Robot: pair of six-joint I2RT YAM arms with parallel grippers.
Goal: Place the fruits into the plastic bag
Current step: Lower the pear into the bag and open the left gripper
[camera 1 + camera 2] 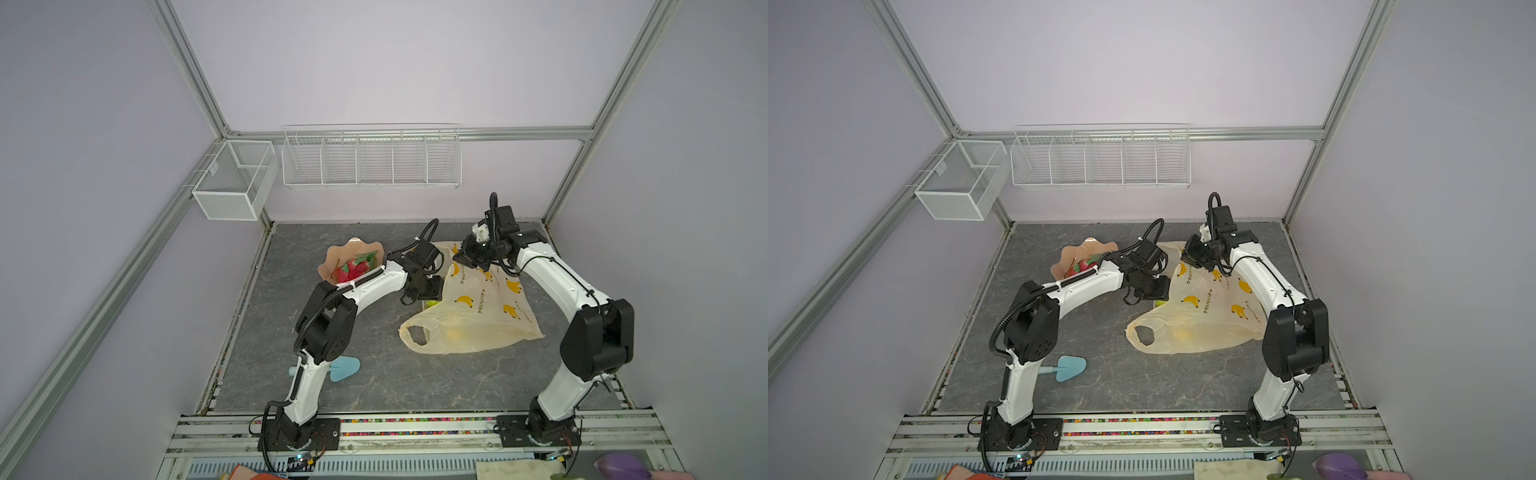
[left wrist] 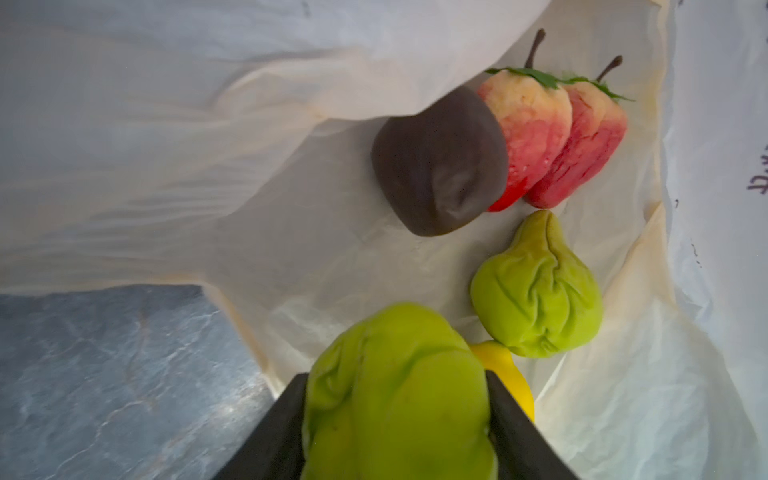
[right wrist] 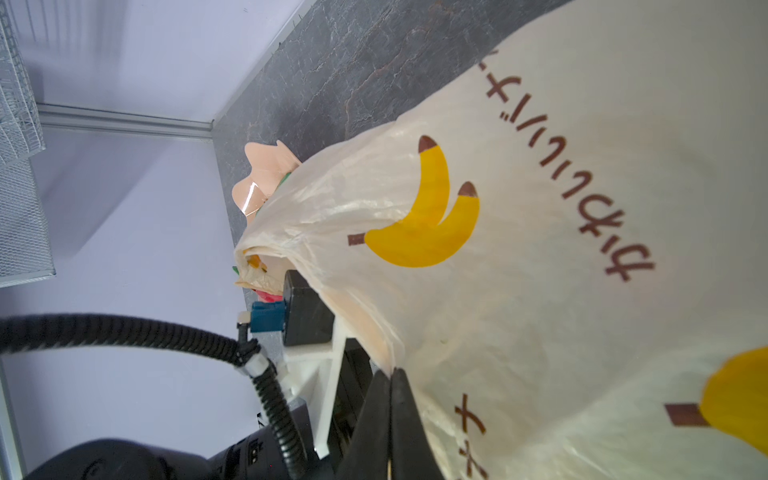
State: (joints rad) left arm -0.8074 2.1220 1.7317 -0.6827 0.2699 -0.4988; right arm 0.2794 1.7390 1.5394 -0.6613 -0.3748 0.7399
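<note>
The plastic bag lies at the middle right of the dark tabletop, cream with yellow banana prints. My right gripper is shut on the bag's upper edge and holds it raised; in a top view this gripper is at the bag's far corner. My left gripper is shut on a wrinkled green fruit at the bag's mouth. Inside lie a dark brown piece, two strawberries, another green piece and a yellow piece. A red-pink dragon fruit sits in the peach dish.
A light blue spatula-like tool lies beside the left arm's lower link. White wire baskets and a mesh box hang on the back wall. The bag's handle loop lies flat toward the front.
</note>
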